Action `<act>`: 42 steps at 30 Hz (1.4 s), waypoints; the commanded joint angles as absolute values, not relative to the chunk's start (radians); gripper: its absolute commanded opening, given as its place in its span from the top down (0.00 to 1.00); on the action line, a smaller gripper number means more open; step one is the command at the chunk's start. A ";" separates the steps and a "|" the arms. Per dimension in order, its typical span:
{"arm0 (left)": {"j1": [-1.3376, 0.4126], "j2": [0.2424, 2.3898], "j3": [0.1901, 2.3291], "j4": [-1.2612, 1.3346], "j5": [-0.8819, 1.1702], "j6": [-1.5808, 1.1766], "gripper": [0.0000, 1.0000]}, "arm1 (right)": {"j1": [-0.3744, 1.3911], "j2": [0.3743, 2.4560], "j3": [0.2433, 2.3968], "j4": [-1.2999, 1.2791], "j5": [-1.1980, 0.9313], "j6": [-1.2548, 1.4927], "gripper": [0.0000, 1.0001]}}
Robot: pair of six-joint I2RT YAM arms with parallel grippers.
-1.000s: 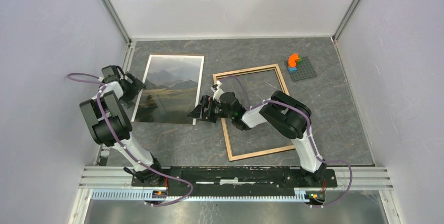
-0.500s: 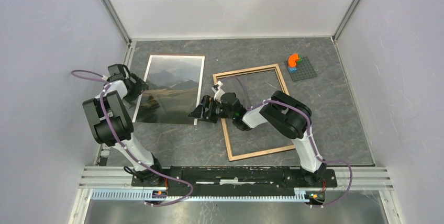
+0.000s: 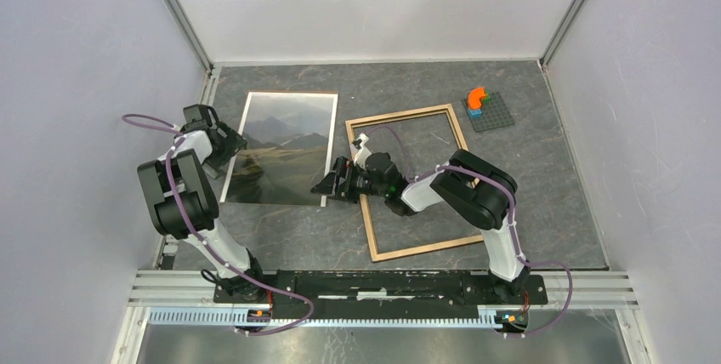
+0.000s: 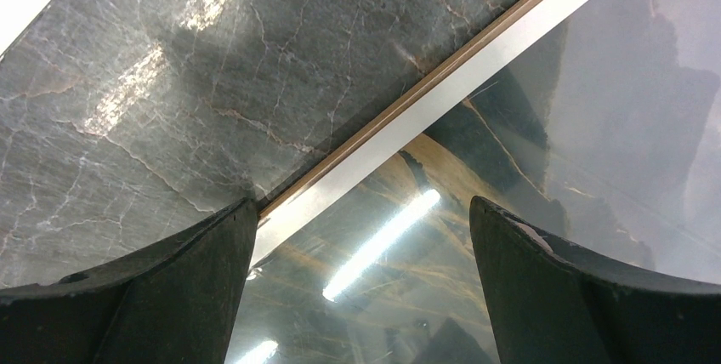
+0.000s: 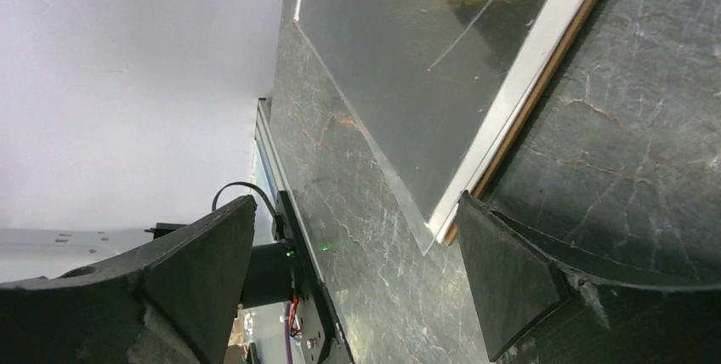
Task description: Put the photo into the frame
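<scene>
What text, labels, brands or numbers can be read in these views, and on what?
None is readable in any view.
photo: landscape print, no caption or lettering.
frame: bare wood rim, no marking.
grey studded plate and orange piece: no marking visible.
base rail: pale marks, too small to read as text.

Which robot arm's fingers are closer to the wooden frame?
Right. The right fingers sit just beside the frame, at the photo's near corner. The left fingers are across the photo, at its opposite edge.
</scene>
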State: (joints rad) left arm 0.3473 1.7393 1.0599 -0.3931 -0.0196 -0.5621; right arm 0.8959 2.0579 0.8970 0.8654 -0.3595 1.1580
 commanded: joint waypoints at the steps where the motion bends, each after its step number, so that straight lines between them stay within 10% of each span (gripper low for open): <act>1: 0.339 1.709 1.038 -0.452 -0.021 -0.611 0.00 | 0.896 2.000 0.878 0.946 -0.375 1.181 0.07; 22: 0.336 1.695 1.027 -0.459 -0.005 -0.621 0.00 | 0.891 2.131 0.897 1.076 -0.329 1.410 0.12; 42: 0.274 1.550 1.007 -0.437 -0.044 -0.520 0.00 | 0.901 2.193 1.167 0.650 -0.151 1.183 0.62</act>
